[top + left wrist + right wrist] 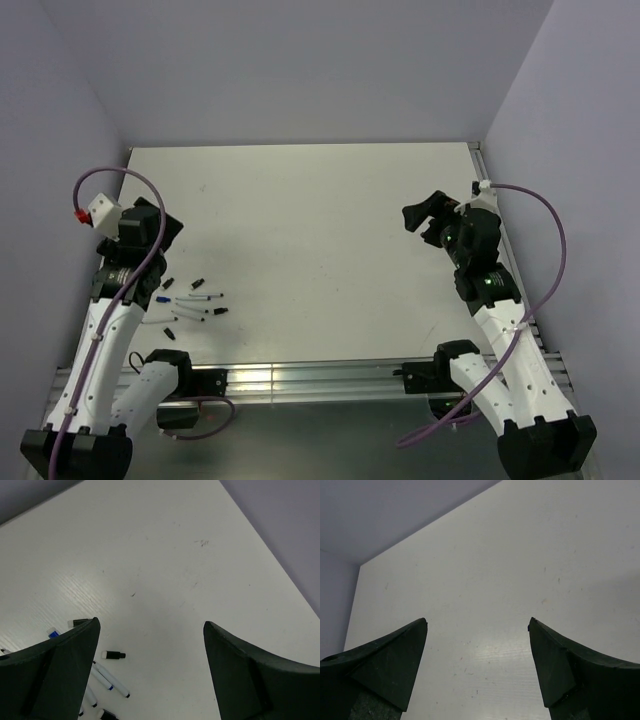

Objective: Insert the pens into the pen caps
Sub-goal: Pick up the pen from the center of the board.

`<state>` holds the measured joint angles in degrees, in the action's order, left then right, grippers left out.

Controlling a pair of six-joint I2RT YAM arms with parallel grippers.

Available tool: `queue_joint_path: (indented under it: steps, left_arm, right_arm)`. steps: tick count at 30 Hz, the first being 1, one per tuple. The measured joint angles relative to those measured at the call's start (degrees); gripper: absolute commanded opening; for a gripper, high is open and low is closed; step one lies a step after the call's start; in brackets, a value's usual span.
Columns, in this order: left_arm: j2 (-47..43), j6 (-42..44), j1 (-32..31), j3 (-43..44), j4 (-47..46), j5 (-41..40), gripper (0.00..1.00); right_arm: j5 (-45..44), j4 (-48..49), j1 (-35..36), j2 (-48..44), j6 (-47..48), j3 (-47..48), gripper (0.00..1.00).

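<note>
The pens [200,297] are lying flat and loose on the table [320,200] near its front left corner. They are scattered among the pen caps [198,282], some just beside one another, close to the left arm. The left gripper [150,625] is hovering over the edge of this cluster with its jaws spread wide and nothing between them. The right gripper [477,622] is hanging well apart over the right side of the table, likewise wide and empty. Judging by their look, the pens are light, stiff plastic with smooth round barrels, so they are probably going to roll or skid under a glancing touch. The caps, being smaller, are likely to tip or squirt out if pinched off-centre. The sound hold on a pen seems to be across the middle of the white barrel, leaving the dark tip end free. A cap is best taken near its closed end, leaving its mouth exposed. Joining the 2 is going to need them lined up end to end and pressed gently.
</note>
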<state>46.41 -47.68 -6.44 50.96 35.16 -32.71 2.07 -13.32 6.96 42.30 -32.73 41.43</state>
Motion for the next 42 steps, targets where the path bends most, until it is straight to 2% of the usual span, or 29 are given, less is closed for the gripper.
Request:
queue_joint_path:
  steps: [2,6,13,17,21,26,34,42]
  left_arm:
    - [1.9,-1.2,0.0,-0.2,0.0,1.0,0.86]
    - [7.6,-4.8,0.1,-2.2,-0.2,4.3,0.75]
    - [11.6,-20.1,0.1,-11.1,1.2,8.0,0.74]
    - [13.6,-29.5,0.1,-12.6,1.3,8.8,0.73]
    - [15.7,-36.4,-0.2,-13.3,0.7,9.0,0.68]
    - [20.1,-43.2,-0.9,-13.3,0.7,8.9,0.7]
    - [23.5,-48.9,-1.3,-13.2,1.2,8.8,0.71]
    - [26.6,-51.0,-1.5,-12.4,1.3,8.8,0.68]
  right_arm:
    - [1.1,0.0,0.0,1.5,0.0,0.0,0.88]
    - [2.8,0.5,0.0,2.8,0.0,-0.5,0.87]
    - [5.9,1.8,0.0,4.2,-0.4,-0.6,0.86]
    - [7.2,2.9,0.0,4.2,-0.6,-0.7,0.85]
    - [8.3,3.3,0.0,4.5,-0.7,-0.7,0.85]
    - [8.9,3.4,0.0,4.5,-0.9,-0.8,0.85]
    - [9.3,3.5,0.0,4.5,-0.9,-1.5,0.84]
    - [9.4,3.5,0.0,4.5,-0.9,-1.5,0.84]
